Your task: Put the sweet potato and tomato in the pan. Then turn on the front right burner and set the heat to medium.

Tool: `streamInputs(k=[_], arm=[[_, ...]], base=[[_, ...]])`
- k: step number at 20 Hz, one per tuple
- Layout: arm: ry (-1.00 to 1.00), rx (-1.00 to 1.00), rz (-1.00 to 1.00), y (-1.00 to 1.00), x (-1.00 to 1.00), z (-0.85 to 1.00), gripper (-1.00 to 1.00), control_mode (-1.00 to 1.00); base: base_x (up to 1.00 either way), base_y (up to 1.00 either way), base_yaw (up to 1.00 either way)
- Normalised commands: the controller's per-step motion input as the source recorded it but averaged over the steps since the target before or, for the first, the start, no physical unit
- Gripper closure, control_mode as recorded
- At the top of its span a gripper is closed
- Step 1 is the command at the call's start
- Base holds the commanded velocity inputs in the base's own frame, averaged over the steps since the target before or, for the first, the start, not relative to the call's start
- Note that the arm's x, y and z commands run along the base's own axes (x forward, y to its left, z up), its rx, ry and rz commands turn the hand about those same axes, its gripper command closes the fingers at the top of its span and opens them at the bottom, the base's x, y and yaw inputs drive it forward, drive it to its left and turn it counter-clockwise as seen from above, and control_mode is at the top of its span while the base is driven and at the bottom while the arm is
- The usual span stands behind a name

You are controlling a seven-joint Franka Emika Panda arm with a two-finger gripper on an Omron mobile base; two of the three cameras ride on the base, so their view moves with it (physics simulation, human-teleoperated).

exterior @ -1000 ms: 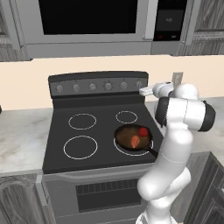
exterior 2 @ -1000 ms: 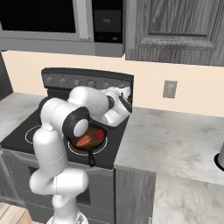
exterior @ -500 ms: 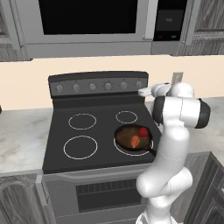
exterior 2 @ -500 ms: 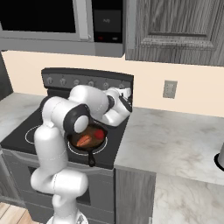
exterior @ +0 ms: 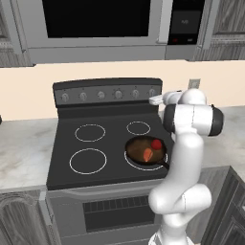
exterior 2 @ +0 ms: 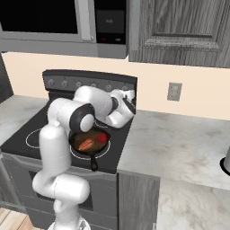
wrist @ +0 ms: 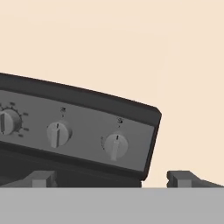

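Pan (exterior: pixel 145 151) sits on the front right burner (exterior: pixel 128 160), handle pointing front-right. Sweet potato (exterior: pixel 148 154) and tomato (exterior: pixel 156 143) both inside the pan, potato nearer, tomato toward the back rim, just beside each other. Stove (exterior: pixel 67 143) is flanked by the marble surface (exterior 2: pixel 179 143). Past the pan, fingers (wrist: pixel 180 178) spread wide open, holding nothing, gripper (exterior: pixel 155 100) level with the back control panel (wrist: pixel 87 127) at its right end. Rightmost knob (wrist: pixel 115 146) straight ahead, not touched. Beige wall behind.
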Motion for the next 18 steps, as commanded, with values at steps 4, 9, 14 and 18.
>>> streamInputs(k=[4, 9, 14, 18], arm=[[0.0, 0.0, 0.0, 0.0, 0.25, -0.13, -1.0, -1.0], [0.0, 0.0, 0.0, 0.02, 0.3, -0.12, -1.0, -1.0], [0.0, 0.0, 0.0, 0.01, 0.27, -0.07, -1.0, -1.0], [0.0, 0.0, 0.0, 0.0, 0.25, -0.02, -1.0, -1.0]], base=[[0.0, 0.0, 0.0], [0.0, 0.0, 0.0], [0.0, 0.0, 0.0], [0.0, 0.0, 0.0]])
